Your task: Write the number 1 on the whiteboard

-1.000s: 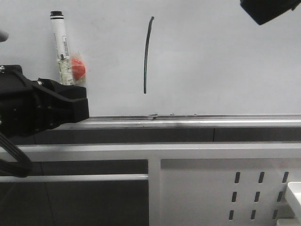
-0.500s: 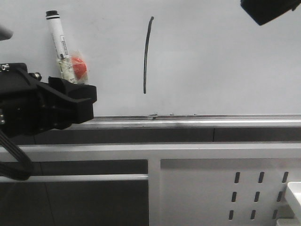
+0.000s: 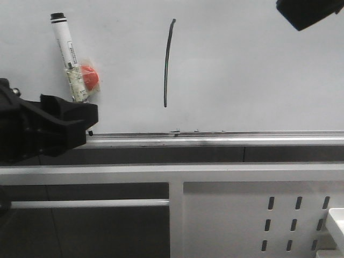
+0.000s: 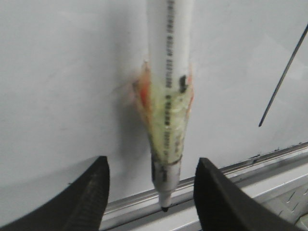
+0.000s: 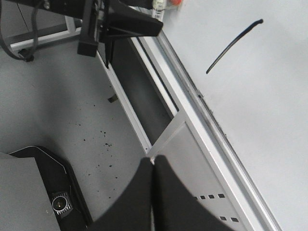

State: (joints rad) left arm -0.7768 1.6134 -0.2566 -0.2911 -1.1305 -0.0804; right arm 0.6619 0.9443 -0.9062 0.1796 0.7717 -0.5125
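The left gripper (image 4: 150, 192) is sitting with its fingers (image 4: 91, 195) spread wide, released and touching nothing, one on each side of the pen (image 4: 168, 96), which is leaning against the whiteboard (image 3: 258, 80) with its tip on the ledge rail (image 3: 215, 138). A red blob (image 3: 89, 76) wrapped in clear tape is clinging to the pen's lower barrel. The right gripper (image 5: 151, 192) is hanging well apart above the floor, its fingers pressed together on nothing. The number 1 (image 3: 168, 62) is standing finished on the whiteboard, right of the pen and above the rail. Judging by this, the writing looks complete; the remaining retreat calls for drawing the left gripper straight back, fingers clear of the barrel, so the pen is not toppling.
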